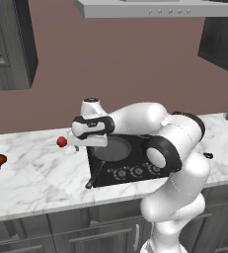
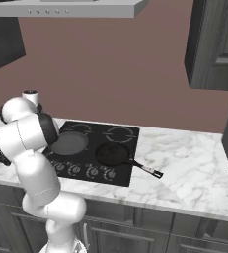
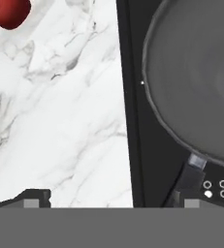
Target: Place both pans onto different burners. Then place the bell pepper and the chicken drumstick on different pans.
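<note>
Bell pepper (image 1: 61,142) lies on marble counter (image 1: 31,173) beside cooktop (image 2: 98,150).

You will find no readable text, brand, number or label in these views. The only markings are graphic: pale ring outlines on the black glass cooktop (image 2: 101,148) marking its burners, small ring marks around the knobs (image 2: 84,170) along its front edge, and a cluster of small white dots (image 3: 215,189) printed on the glass near the wide pan's handle. None of them forms a legible character.
</note>
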Tool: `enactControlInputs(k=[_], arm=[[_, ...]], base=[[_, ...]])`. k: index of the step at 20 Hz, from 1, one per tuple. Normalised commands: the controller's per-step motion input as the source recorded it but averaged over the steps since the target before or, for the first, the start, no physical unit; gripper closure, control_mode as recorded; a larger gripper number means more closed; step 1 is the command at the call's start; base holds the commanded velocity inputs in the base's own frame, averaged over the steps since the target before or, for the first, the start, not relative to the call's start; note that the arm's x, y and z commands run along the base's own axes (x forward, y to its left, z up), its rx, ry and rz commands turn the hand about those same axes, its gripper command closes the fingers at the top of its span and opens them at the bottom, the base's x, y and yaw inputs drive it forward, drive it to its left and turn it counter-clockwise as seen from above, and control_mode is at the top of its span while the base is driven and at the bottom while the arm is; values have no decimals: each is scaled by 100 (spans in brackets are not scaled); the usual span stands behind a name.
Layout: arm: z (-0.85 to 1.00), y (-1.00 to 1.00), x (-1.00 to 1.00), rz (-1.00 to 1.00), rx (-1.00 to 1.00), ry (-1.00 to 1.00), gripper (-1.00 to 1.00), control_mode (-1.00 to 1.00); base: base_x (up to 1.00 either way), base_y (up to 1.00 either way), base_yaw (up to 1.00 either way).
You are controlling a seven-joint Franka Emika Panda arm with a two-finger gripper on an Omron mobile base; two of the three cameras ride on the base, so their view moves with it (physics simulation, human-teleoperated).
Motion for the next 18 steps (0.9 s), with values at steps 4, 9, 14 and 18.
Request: enactControlInputs(k=[4, 9, 14, 18], arm=[[4, 21, 32, 5, 0, 0, -100, -100], [0, 14, 31, 5, 0, 0, -100, -100], [0, 14, 29, 5, -2, 0, -100, -100], [0, 19, 24, 6, -3, 0, -100, -100]], base=[[0, 0, 0], [0, 0, 0], [0, 0, 0], [0, 0, 0]])
